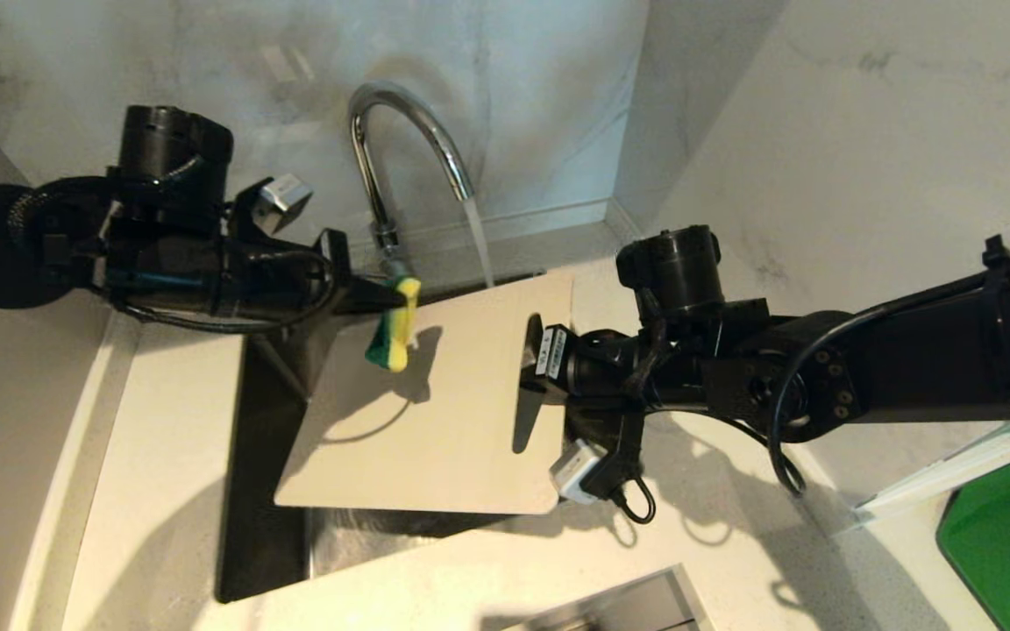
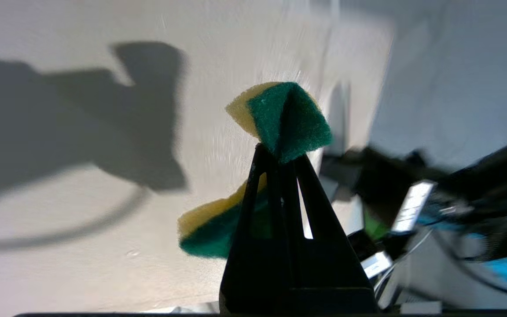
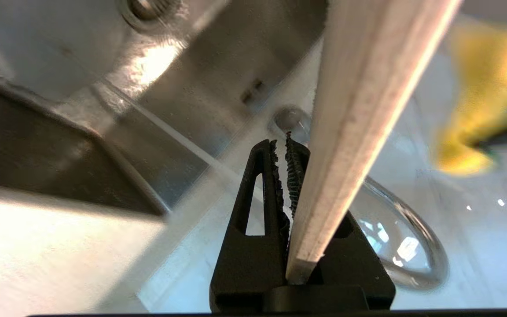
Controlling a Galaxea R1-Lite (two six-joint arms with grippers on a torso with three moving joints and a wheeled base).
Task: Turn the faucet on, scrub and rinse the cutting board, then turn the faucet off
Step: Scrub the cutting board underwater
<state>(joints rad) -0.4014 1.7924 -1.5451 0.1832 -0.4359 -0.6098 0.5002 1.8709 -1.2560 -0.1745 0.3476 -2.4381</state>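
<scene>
**Water is running, scrubbing comes next**

The faucet (image 1: 400, 140) is on, and water pours past the far edge of the cutting board (image 1: 435, 412), held tilted over the sink (image 1: 264, 491). The right gripper (image 1: 529, 368) is pinched on the board's handle end. The left gripper (image 1: 382, 298) is squeezed tight on the sponge (image 1: 395, 333), just above the board. Next I think the sponge must press down and rub. Only the right wrist view shows the board's thin edge (image 3: 346, 145) between the fingers.

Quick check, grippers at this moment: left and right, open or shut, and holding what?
Left gripper: shut on the sponge.
Right gripper: shut on the cutting board by its slotted end.
</scene>
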